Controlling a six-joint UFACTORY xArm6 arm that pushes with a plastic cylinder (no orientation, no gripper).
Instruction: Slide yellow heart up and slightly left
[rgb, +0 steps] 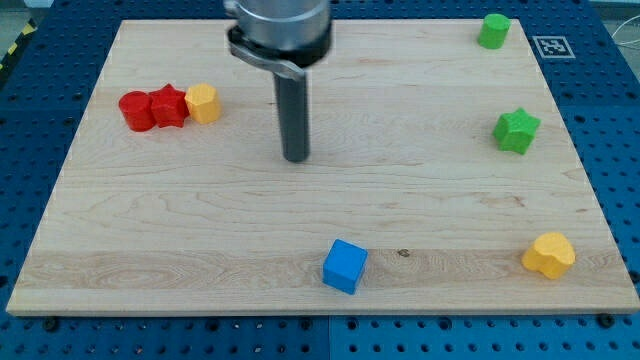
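The yellow heart (549, 254) lies flat on the wooden board, near the view's bottom right corner; its lobes point toward the right edge and its narrower end toward the left; it sits alone, well apart from every other block, just inside the board's right border.

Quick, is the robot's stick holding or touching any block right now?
My tip: holds nothing, touches no block; it has no fingers. The yellow heart sits far off at the view's bottom right.

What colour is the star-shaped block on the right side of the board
Green. The star shows plainly in the camera view, near the board's right edge.
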